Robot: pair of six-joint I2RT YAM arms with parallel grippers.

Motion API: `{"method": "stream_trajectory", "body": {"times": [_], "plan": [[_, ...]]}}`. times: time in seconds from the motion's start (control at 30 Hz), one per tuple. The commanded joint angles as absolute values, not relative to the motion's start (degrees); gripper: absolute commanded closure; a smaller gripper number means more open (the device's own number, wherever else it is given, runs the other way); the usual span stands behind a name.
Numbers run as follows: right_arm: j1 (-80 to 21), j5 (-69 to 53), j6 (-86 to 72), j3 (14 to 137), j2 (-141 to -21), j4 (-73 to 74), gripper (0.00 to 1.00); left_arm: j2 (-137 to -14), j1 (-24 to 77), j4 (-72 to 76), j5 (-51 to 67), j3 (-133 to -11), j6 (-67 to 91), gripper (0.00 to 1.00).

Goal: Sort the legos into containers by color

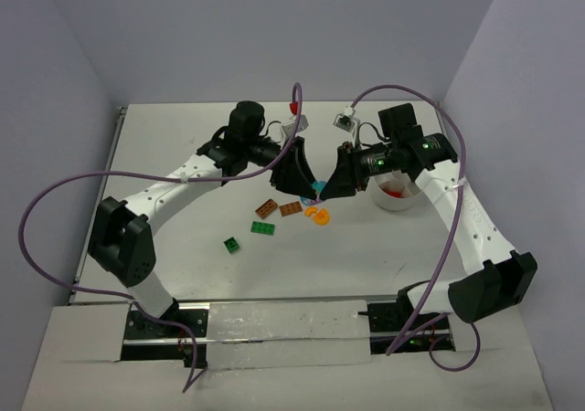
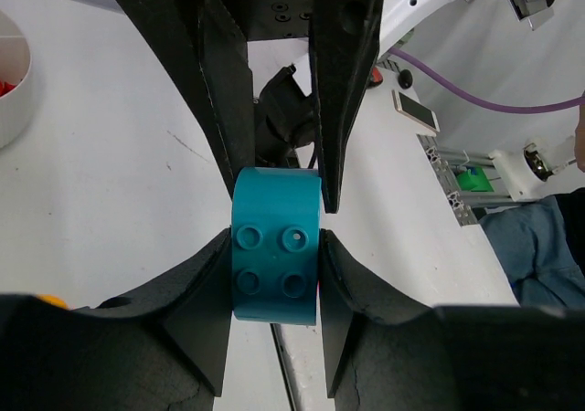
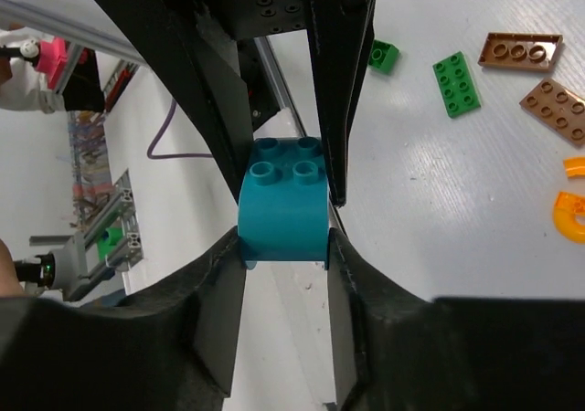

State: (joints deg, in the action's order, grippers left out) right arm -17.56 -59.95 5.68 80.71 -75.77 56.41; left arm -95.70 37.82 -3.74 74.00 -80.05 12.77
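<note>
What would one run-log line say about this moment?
phase: handover | left gripper: shut on teal brick | right gripper: shut on same brick

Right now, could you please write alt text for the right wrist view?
A teal brick is pinched by the right gripper below and the left gripper above. Green legos, brown plates and orange pieces lie on the table beyond.

A robotics lab cell: white table [image 1: 366,256] between plain panels [image 1: 274,27] (aluminium framing [image 2: 446,178] alongside), loose purple cables [image 2: 498,108].
</note>
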Motion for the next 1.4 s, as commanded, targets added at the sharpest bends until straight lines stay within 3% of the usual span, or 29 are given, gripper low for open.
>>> {"method": "stream_trajectory", "body": {"times": [0.0, 0.07, 0.17, 0.2, 0.47, 0.73, 0.93, 1.37], "plan": [[-18.28, -61.26, 4.53, 82.63, -75.15, 55.38, 0.98, -94.66, 38.23, -2.9, 72.77, -80.68, 11.28, 0.96], [-18.28, -59.64, 4.33, 82.62, -74.37, 55.76, 1.0, -94.5, 38.23, -4.37, 71.23, -80.61, 10.25, 0.68], [-17.59, -56.57, 4.77, 82.14, -72.75, 57.01, 1.0, -93.95, 37.84, -8.27, 66.87, -80.63, 7.98, 0.11], [-17.02, -54.65, 5.03, 81.86, -71.97, 57.54, 1.0, -93.39, 37.01, -10.36, 65.29, -80.88, 6.49, 0.01], [-0.82, -40.73, 11.93, 77.81, -66.57, 67.94, 1.0, -88.29, 26.31, -20.34, 45.54, -80.12, 7.62, 0.01], [11.73, -11.99, 6.89, 77.08, -64.78, 65.47, 1.0, -82.1, 24.67, -18.5, 21.39, -75.81, 13.58, 0.01], [13.8, -0.37, 1.94, 81.37, -73.01, 65.03, 1.0, -83.85, 24.61, -20.21, 18.56, -77.78, 13.53, 0.01], [14.31, 0.28, 0.39, 90.28, -88.0, 64.32, 1.0, -84.73, 24.7, -20.39, 19.95, -78.22, 11.02, 0.01]]}}
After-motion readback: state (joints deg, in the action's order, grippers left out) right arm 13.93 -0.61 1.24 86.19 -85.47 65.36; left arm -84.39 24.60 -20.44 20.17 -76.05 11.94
